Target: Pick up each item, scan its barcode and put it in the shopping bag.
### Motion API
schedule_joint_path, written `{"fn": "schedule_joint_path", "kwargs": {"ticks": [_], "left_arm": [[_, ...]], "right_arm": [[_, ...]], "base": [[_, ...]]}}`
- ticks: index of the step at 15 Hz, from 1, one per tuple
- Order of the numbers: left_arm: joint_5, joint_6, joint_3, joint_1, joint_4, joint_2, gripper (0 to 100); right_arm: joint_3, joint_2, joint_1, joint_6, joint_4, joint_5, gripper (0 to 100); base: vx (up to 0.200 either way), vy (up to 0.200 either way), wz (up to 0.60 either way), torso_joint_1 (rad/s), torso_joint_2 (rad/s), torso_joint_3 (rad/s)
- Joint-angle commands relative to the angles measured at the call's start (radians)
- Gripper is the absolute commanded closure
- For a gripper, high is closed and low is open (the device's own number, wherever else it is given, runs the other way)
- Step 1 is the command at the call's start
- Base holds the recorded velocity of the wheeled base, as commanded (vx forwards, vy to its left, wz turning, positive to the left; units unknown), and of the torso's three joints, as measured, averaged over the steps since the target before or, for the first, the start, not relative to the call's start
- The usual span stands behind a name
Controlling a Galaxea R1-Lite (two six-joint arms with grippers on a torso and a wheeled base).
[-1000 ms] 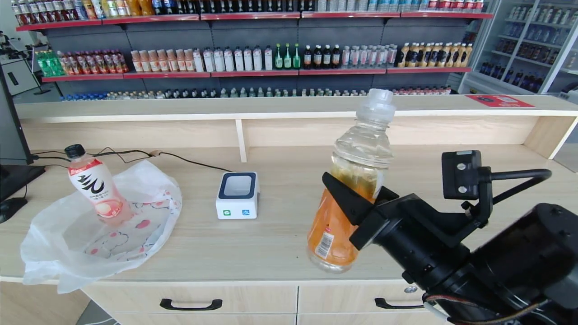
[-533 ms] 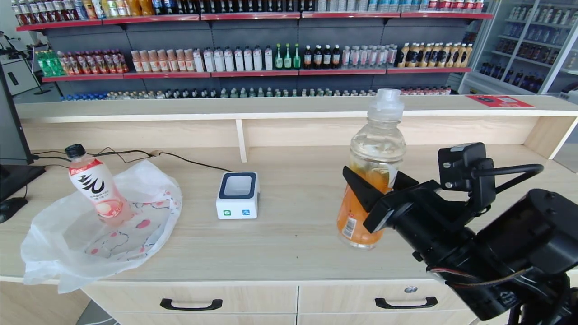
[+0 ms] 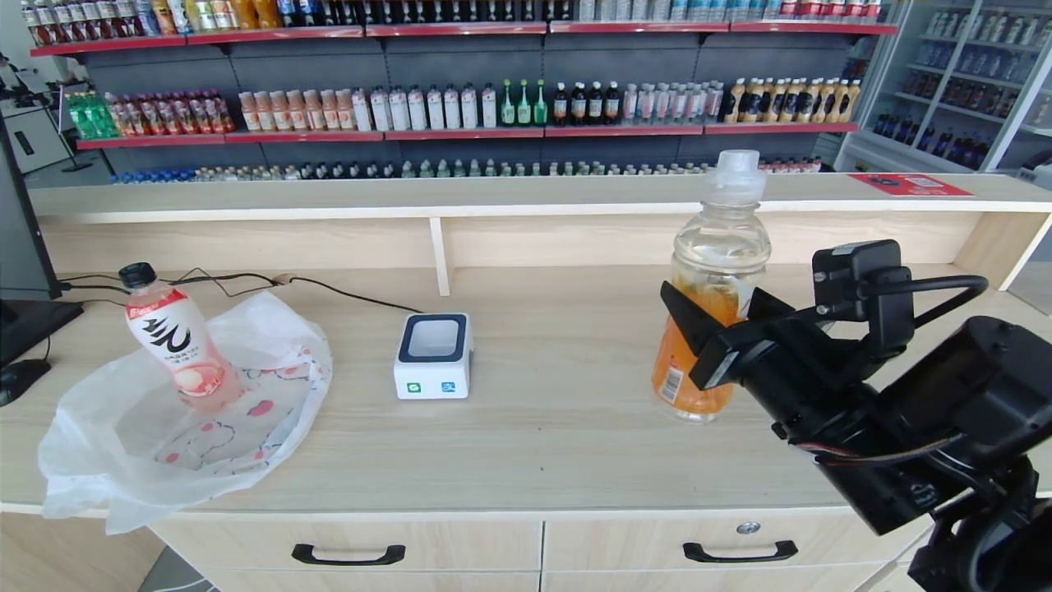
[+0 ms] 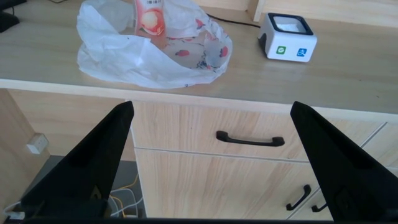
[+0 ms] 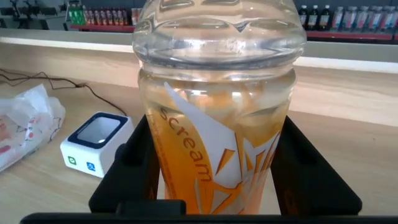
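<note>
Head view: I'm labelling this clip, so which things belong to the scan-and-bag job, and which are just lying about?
Job: orange bottle, right claw gripping it, scanner, bag, pink bottle.
Lying about: shelf bottles, red mat.

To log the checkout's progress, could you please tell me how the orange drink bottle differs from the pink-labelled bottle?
The orange drink bottle is clamped upright in the right tool, over the counter; the pink-labelled bottle leans, ungripped, in the shopping bag. The orange drink bottle has a clear cap; the pink-labelled bottle's is black. Both are capped plastic drink bottles.
</note>
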Motion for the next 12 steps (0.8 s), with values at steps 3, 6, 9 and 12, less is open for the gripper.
{"fn": "schedule_joint_path", "kwargs": {"ticks": [3, 6, 9, 12], "left_arm": [[0.0, -0.001, 0.0, 0.0, 0.0, 0.0, 0], [0.0, -0.001, 0.0, 0.0, 0.0, 0.0, 0], [0.0, -0.001, 0.0, 0.0, 0.002, 0.0, 0], [0.0, -0.001, 0.0, 0.0, 0.002, 0.0, 0]], "right_arm": [[-0.026, 0.017, -0.017, 0.002, -0.001, -0.002, 100], [-0.045, 0.025, -0.015, 0.007, -0.001, -0.002, 100], [-0.058, 0.028, -0.015, 0.007, -0.001, -0.002, 100], [-0.061, 0.028, -0.015, 0.008, -0.001, -0.002, 100]], "base": [[0.0, 0.067, 0.0, -0.001, 0.0, 0.001], [0.0, 0.2, 0.0, -0.001, 0.0, 0.004], [0.0, 0.2, 0.0, 0.007, 0.0, 0.002], [0.0, 0.2, 0.0, 0.001, 0.0, 0.004]]}}
